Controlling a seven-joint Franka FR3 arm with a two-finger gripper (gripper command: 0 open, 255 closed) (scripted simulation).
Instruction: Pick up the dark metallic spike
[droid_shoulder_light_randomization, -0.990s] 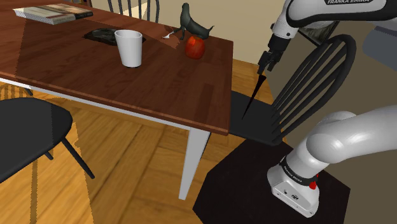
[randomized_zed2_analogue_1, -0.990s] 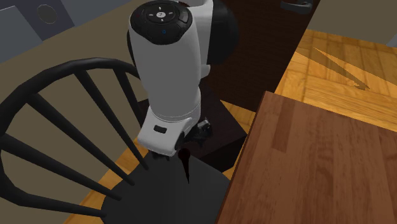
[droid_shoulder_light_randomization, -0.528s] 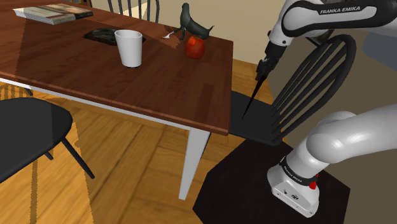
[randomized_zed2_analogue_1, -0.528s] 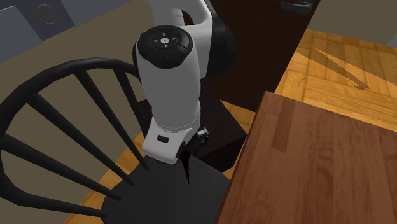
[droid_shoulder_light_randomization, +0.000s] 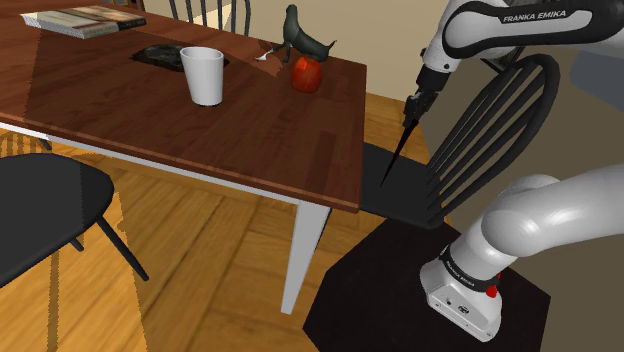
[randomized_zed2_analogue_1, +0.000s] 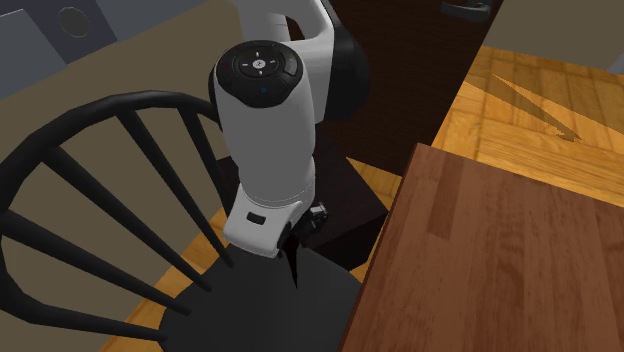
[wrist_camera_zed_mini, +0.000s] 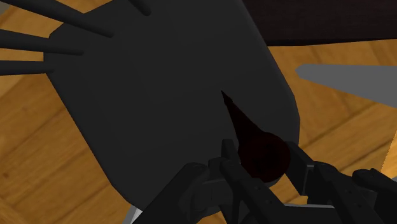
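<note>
plainly a dark, slender, tapering spike (droid_shoulder_light_randomization: 396, 152)

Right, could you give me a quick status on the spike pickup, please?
Gripper open around dark spike at its wide end. Spike tip-down over black chair seat. Table edge close beside.

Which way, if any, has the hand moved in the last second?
Yes. The hand, open around the spike, came slightly down toward the black chair seat.
</note>
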